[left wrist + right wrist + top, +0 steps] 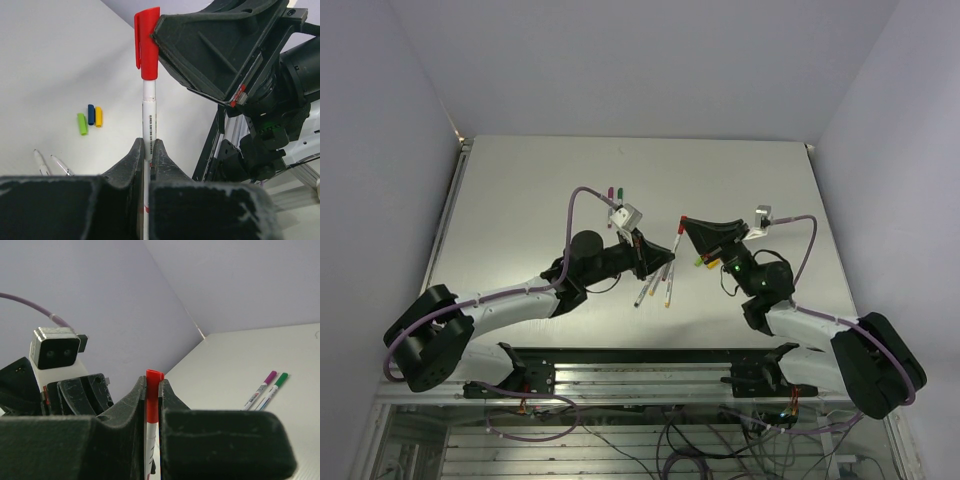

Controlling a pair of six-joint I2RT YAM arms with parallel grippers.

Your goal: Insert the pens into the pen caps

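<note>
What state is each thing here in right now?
left gripper, shut on the pen
right gripper, shut on the red cap
red cap, on the pen's end
capped pens, lying flat
loose caps, lying off pens
bare pens, uncapped, lying flat

You have a pale, matt desk [570, 170] in front of you, closed in by plain lavender-white walls [620, 60] at the back and on both sides. In the right wrist view the desk meets two of those walls at a corner. A narrow metal strip [448, 215] runs along the desk's left edge, and a silver slotted rail [650, 378] spans its near edge. Below that rail you can see a loose tangle of dark and reddish wires [700, 440].
</note>
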